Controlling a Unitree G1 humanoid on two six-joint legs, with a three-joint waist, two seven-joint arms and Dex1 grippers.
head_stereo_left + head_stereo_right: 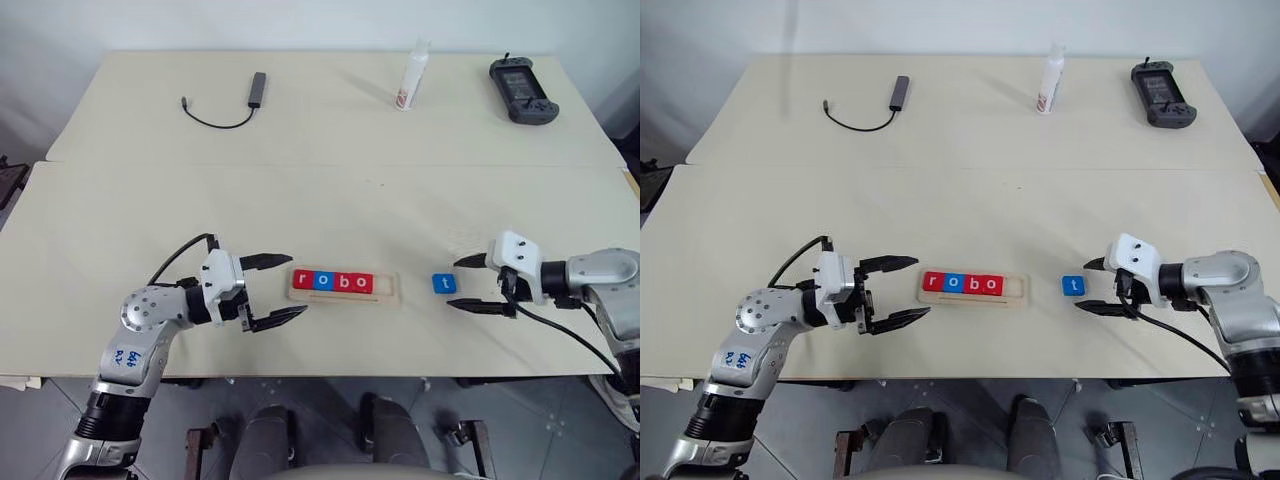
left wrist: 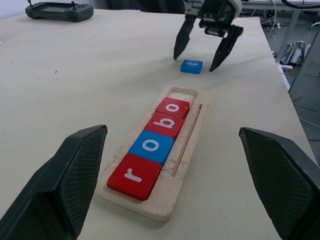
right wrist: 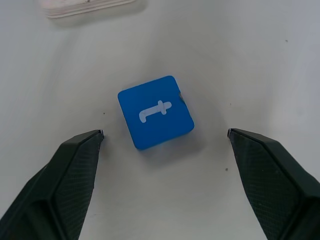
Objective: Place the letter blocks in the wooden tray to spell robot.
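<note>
Two pale beige tables (image 1: 330, 120) stand joined before a white wall (image 1: 300, 25); the floor (image 1: 330, 410) below seems grey.

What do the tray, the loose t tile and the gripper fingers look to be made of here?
Wooden tray: pale unfinished wood, matte, faint grain and scuffed edges.
Blue t block: smooth, evenly coloured, rounded corners, white letter; probably painted wood or plastic, cannot tell which.
Right gripper fingers: black, with a fine mesh-like texture; likely moulded plastic or rubber pads. The left gripper fingers look alike.
</note>
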